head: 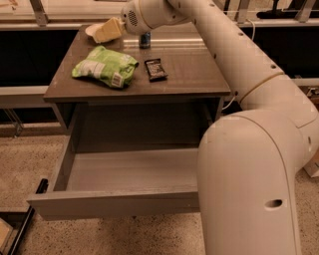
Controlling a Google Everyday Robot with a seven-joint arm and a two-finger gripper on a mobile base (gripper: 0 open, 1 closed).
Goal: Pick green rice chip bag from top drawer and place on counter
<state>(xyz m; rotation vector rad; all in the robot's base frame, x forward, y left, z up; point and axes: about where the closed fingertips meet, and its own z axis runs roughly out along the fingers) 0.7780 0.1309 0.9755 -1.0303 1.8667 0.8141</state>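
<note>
The green rice chip bag lies flat on the left part of the counter, label and barcode facing up. My gripper hovers above the counter's far left corner, just behind the bag, apart from it. Its fingers are spread and hold nothing. The top drawer is pulled out below the counter, and its grey floor is bare.
A small dark wrapper lies right of the bag. A small dark can stands at the counter's back. My arm and base fill the right side. A pale ledge with metal posts runs behind.
</note>
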